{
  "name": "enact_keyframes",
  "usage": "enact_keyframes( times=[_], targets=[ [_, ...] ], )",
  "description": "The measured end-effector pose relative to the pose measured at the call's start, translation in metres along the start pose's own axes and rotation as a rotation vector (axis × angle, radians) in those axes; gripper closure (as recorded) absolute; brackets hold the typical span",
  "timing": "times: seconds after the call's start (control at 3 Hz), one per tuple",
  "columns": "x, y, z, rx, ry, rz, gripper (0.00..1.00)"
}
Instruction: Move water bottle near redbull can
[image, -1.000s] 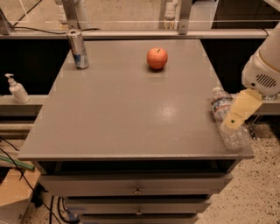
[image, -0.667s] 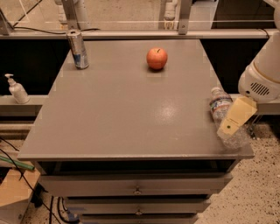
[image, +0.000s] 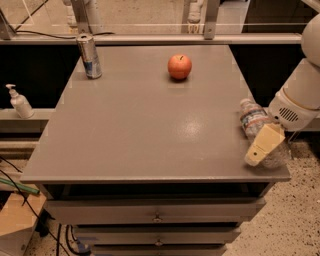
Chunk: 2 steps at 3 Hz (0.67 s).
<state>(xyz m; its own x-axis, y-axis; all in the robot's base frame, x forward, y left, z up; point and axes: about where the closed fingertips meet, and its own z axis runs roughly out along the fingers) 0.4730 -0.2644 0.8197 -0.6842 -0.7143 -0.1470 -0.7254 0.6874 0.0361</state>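
Probably light, crushable, roll-prone: pinch water bottle (image: 251, 118) gently at its label, by the gripper (image: 261, 146) at the table's (image: 150, 135) right edge, grasp impossible to tell.

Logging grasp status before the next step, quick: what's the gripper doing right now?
Gripper: at the table's right edge, by the water bottle; open, closed or holding cannot be told.

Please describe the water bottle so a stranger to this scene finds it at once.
On the grey table, look at the near right corner, where the gripper hangs. The water bottle lies there: clear plastic with a label band, unlike the metal can and red apple farther back.
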Motion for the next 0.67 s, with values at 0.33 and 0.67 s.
enact_keyframes(
  times=[0.33, 0.67],
  targets=[
    [0.000, 0.000, 0.003, -0.002, 0.007, 0.018, 0.41],
    [-0.007, 0.001, -0.007, 0.027, 0.005, 0.004, 0.64]
  ],
)
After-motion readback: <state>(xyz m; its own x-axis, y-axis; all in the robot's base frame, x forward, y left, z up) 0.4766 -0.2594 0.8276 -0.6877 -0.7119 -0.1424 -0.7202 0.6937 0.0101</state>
